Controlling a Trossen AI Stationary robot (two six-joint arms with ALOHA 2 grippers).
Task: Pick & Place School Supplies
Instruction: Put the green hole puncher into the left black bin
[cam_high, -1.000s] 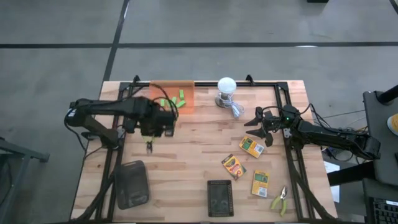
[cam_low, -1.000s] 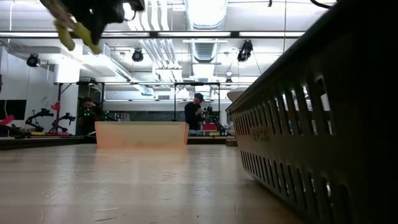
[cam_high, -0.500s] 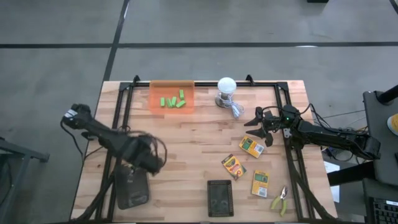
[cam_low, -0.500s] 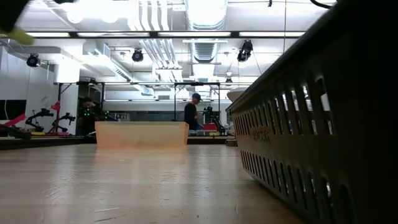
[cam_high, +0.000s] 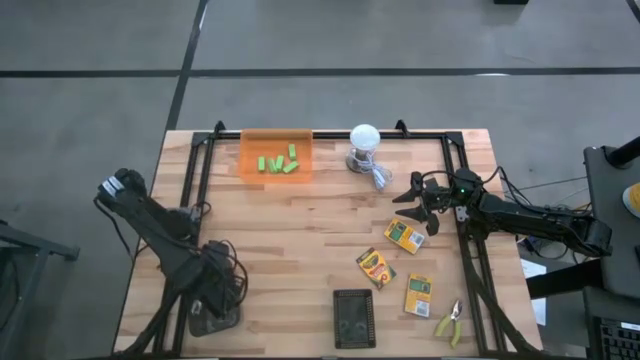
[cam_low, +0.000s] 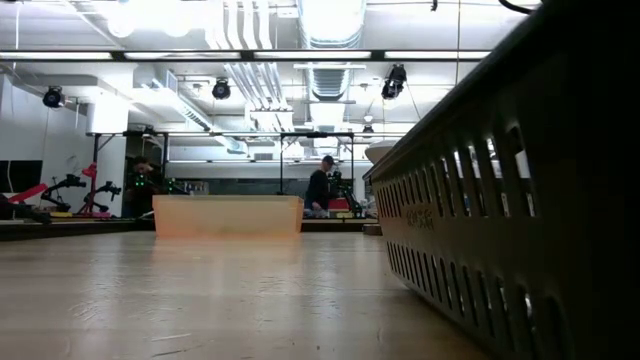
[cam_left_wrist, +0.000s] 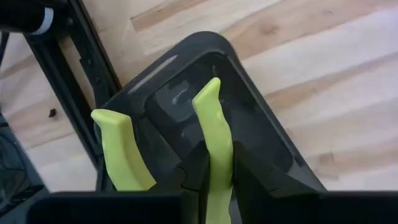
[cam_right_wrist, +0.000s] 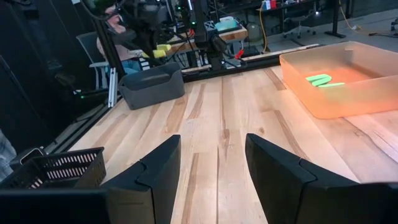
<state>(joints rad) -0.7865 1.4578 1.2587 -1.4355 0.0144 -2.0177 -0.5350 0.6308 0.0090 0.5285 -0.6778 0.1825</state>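
My left gripper (cam_high: 215, 292) is at the table's near left, pointing down over a dark grey bin (cam_left_wrist: 249, 118), shut on a yellow-green-handled plier tool (cam_left_wrist: 212, 134). In the right wrist view the tool (cam_right_wrist: 159, 50) shows above that bin (cam_right_wrist: 152, 87). Several green blocks (cam_high: 278, 162) lie in the orange tray (cam_high: 250, 170). Three crayon boxes (cam_high: 405, 235), (cam_high: 375, 267), (cam_high: 418, 295) and a second plier tool (cam_high: 450, 322) lie flat on the table's right. My right gripper (cam_high: 415, 197) waits open at the right, holding nothing. My left gripper pinches one handle (cam_left_wrist: 215, 146) of the plier tool between its two fingers, coming from above and pointing down. The other handle (cam_left_wrist: 118, 149) stands free beside it. The tool is lifted clear over the bin, handle ends downward; its jaws are hidden behind the fingers.
A black slotted basket (cam_high: 353, 318) stands at the near middle and fills the right of the low view (cam_low: 500, 200). A white bulb with a cable (cam_high: 365, 140) sits at the far middle. Bare wood lies between the tray and the crayon boxes.
My left gripper, still shut on the plier tool, has swung from the table's left middle toward the near edge and come down over the grey bin, rolling its wrist on the way. It has left the low view.
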